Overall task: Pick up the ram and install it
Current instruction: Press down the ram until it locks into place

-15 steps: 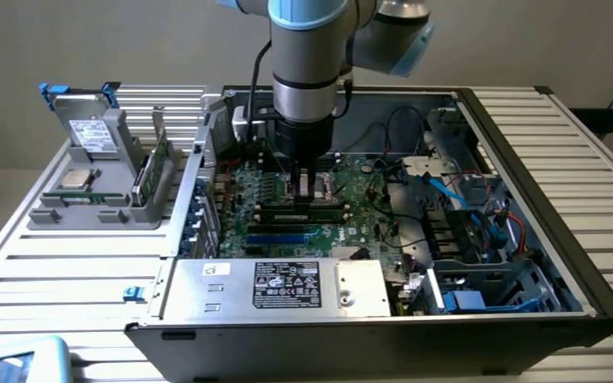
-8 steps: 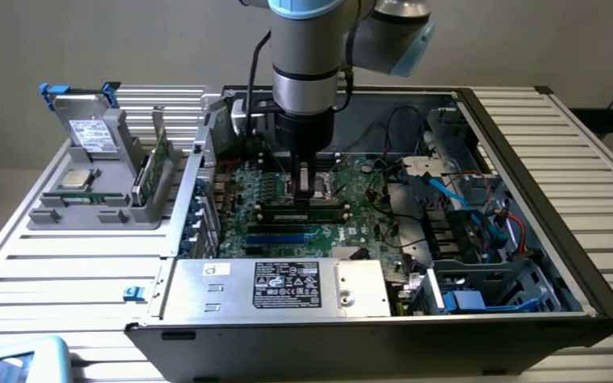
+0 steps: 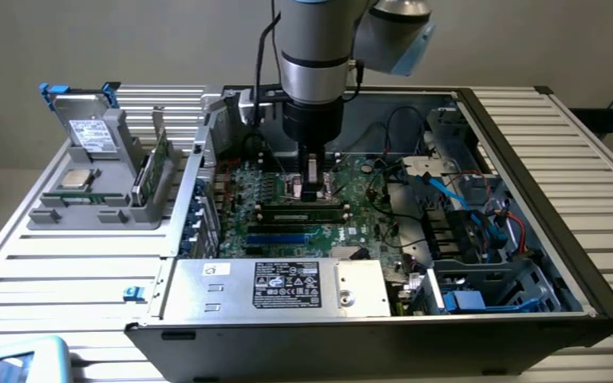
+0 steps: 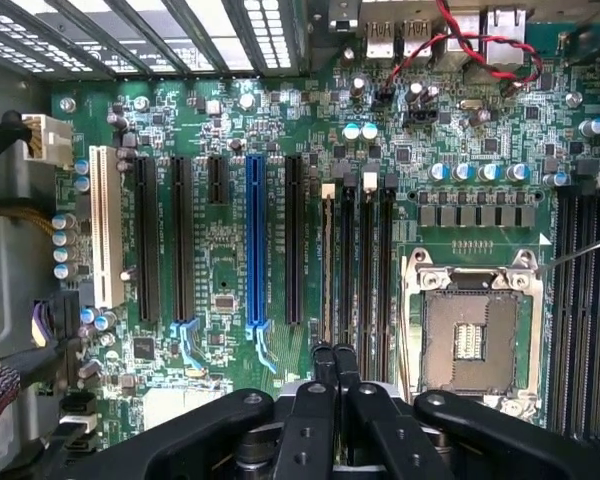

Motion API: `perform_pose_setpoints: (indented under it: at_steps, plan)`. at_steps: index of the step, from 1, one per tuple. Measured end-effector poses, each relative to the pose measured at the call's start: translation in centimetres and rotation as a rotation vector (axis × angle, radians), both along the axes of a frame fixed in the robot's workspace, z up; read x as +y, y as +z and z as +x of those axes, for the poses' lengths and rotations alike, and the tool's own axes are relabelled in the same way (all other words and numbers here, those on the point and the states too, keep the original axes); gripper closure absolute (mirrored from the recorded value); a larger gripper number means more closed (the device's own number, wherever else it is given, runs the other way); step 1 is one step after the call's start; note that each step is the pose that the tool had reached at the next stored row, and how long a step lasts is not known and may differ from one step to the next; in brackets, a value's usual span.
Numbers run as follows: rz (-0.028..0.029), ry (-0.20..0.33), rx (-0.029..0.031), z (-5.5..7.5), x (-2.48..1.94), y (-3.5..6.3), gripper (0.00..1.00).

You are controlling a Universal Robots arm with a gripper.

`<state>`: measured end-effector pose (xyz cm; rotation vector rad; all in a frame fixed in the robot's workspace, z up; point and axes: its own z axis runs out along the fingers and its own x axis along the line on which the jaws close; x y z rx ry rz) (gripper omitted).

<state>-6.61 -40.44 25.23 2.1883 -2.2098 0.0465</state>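
One open black desktop computer case fills the table, its green motherboard bare. Down over it, the black gripper, fingers pinched fully together, presses at the end of the long thin green ram stick, upright in its slot.

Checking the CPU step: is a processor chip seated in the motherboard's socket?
No: in the wrist view the socket stands open inside its metal frame, with bare contacts and no chip in it.
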Motion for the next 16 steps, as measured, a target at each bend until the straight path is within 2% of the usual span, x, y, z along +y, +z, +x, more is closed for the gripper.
perform_pose_setpoints:
  at_steps: [10,16]
  plan:
    - [-0.0001,-0.003,0.0004,0.00,0.00,0.01,0.89]
    - [-0.0001,-0.080,0.0005,0.00,0.00,-0.01,0.89]
